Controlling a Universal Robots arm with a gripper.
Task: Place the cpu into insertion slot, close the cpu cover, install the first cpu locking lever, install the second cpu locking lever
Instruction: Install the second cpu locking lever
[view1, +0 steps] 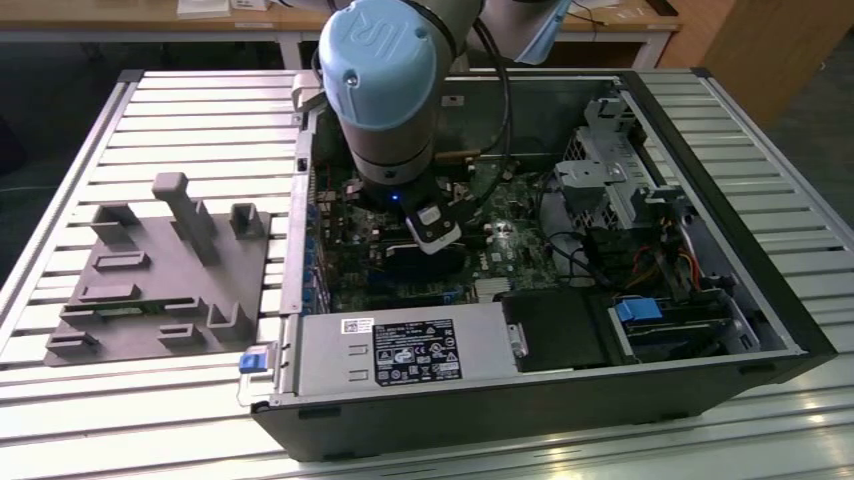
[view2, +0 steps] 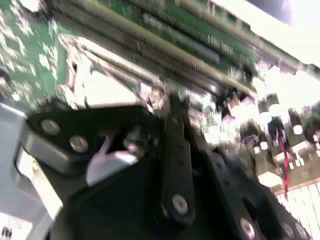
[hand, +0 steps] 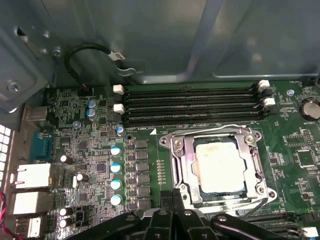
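— Where's the cpu (hand: 220, 167)?
— Seated in the insertion slot (hand: 218, 197), the cpu cover (hand: 182, 167) framing it, beside the motherboard's (hand: 295, 135) memory slots (hand: 192, 105).
— And the gripper (hand: 172, 200)?
— At the slot's edge; its black fingers (hand: 176, 212) look drawn together, tips in view, perhaps touching a lever.

Second wrist view blurred; insertion slot (hand: 220, 167) near edge hidden behind black linkage.
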